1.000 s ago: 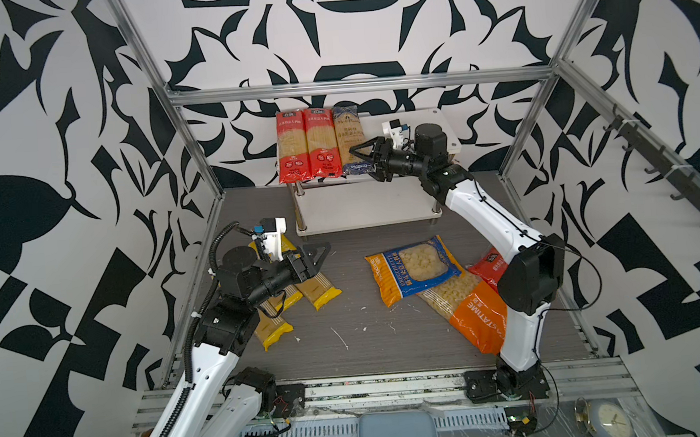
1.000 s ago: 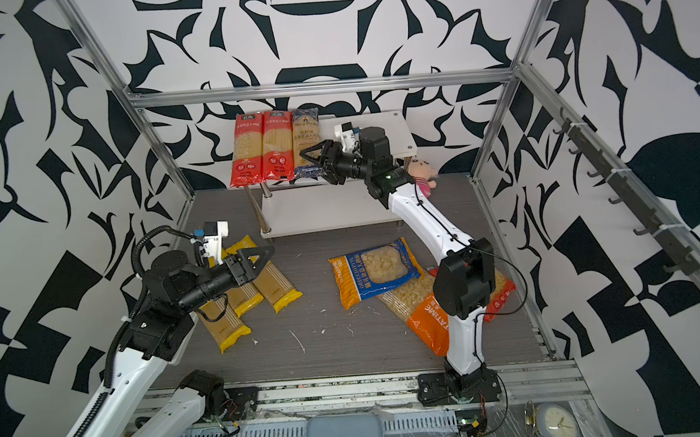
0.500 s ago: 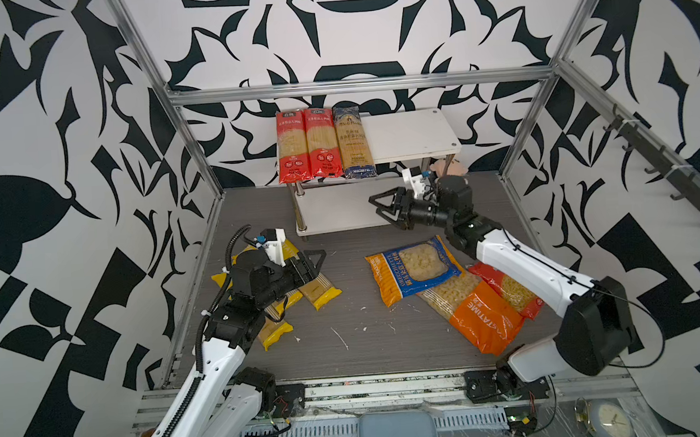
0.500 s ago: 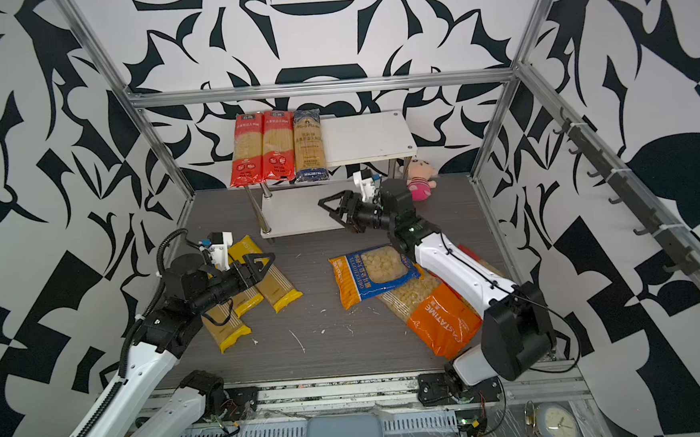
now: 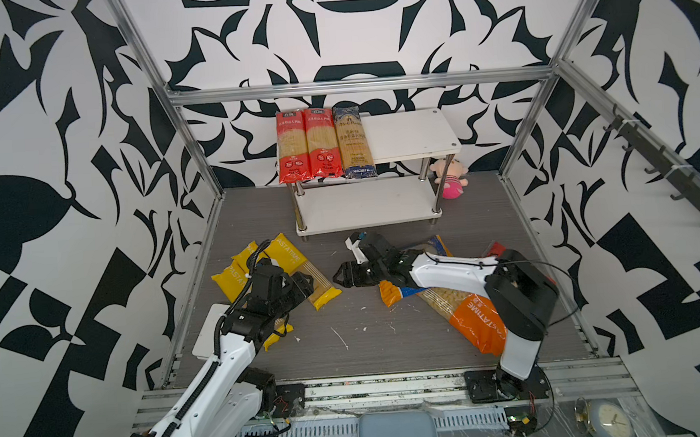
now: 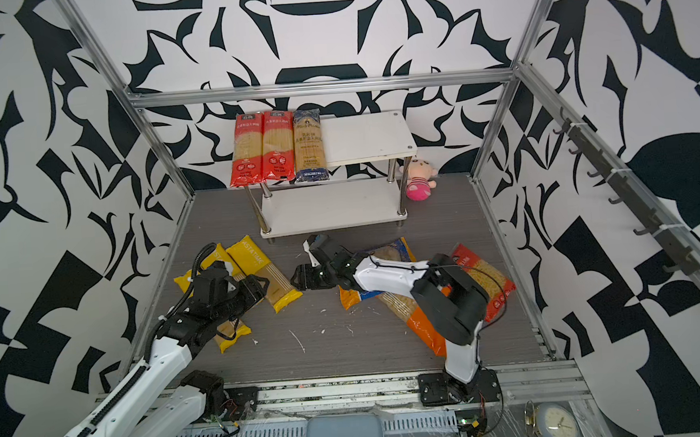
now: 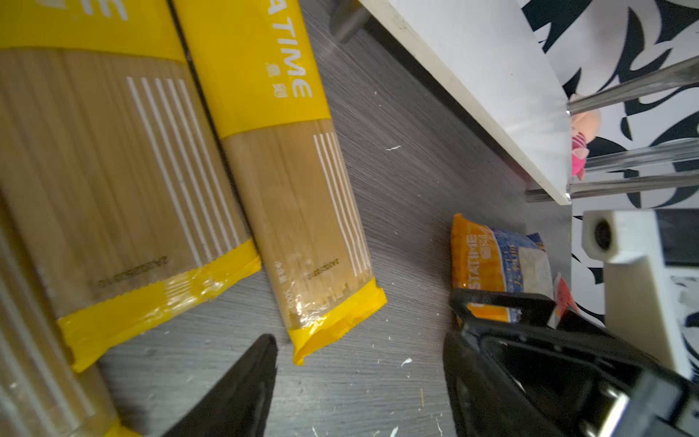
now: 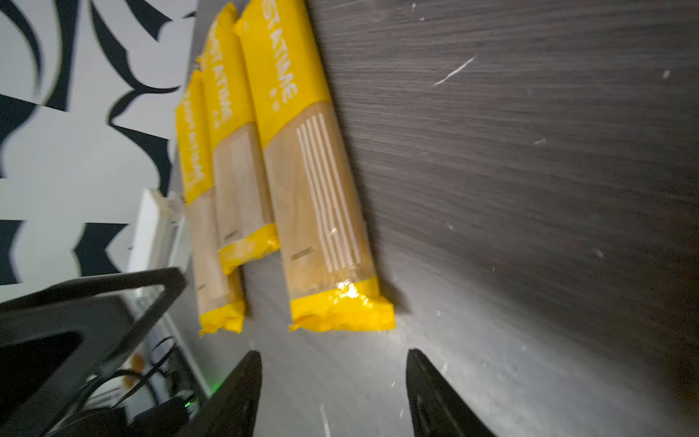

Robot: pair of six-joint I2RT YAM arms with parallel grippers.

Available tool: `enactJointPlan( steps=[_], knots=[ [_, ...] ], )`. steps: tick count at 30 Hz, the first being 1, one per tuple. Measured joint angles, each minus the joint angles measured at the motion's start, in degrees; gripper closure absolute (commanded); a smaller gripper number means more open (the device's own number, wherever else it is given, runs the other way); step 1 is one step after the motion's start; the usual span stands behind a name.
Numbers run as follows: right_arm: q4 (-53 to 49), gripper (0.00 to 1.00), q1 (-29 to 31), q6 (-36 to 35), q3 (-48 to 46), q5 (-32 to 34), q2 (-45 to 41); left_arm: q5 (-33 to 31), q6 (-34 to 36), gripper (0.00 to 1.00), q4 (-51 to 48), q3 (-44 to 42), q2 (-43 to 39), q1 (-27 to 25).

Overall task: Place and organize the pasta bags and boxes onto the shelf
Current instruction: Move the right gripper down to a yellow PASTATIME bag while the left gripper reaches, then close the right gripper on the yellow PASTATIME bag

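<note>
1. Left gripper (image 7: 362, 317) hung wide and empty beside the yellow spaghetti packs (image 5: 288, 252) at eight o'clock.
2. Right gripper (image 8: 333, 354) gaped, empty, mid-floor.
3. Shelf (image 5: 410, 134) at twelve o'clock carried the red packs (image 5: 292, 146) and the dark blue pack (image 5: 352, 142).

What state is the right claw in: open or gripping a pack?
Open, empty: on the right claw the fingers stand apart, only floor between them.

Pink doll (image 5: 450, 176) back right; clock (image 5: 606, 420) front right.
</note>
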Motion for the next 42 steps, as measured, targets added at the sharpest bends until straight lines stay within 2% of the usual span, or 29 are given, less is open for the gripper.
enactJointPlan(
  steps=[6, 9, 11, 17, 22, 26, 31, 37, 42],
  knots=[
    [-5.3, 0.35, 1.4, -5.0, 10.1, 1.8, 9.6, -1.7, -0.2, 0.27, -0.9, -1.9, -0.5, 0.0],
    [-6.5, 0.38, 1.7, -6.1, 14.1, 0.9, 13.1, -2.0, -0.3, 0.27, -0.9, -2.0, -0.5, 0.0],
    [-7.0, 0.45, 1.8, -6.9, 16.3, 0.0, 15.3, -2.1, -0.3, 0.27, -0.9, -2.0, -0.5, 0.0],
    [-7.8, 0.75, 1.9, -8.5, 17.7, -2.7, 16.9, -2.5, 0.2, 0.27, -2.1, -1.1, -0.9, 0.0],
    [-6.0, 0.87, 1.7, -8.3, 14.6, -4.4, 14.9, -3.2, 0.7, 0.27, -3.1, -0.4, -3.2, 0.0],
    [-3.8, 0.90, 1.9, -6.6, 5.3, -5.4, 8.5, -3.0, 0.7, 0.27, -3.2, 0.0, -3.3, 0.0],
    [-1.0, 0.89, 2.7, -1.8, -9.9, -6.2, -2.3, -1.7, 0.6, 0.27, -3.3, 0.0, -3.3, 0.0],
    [-1.2, 0.58, 6.7, 4.2, -21.1, -6.7, -12.1, 0.9, -0.1, 0.28, -0.7, -1.4, -2.2, 0.0],
    [-1.3, 0.50, 5.2, 5.2, -20.6, -7.4, -13.2, 4.8, -1.4, 0.31, 3.2, -4.1, 3.1, -0.3]
  ],
)
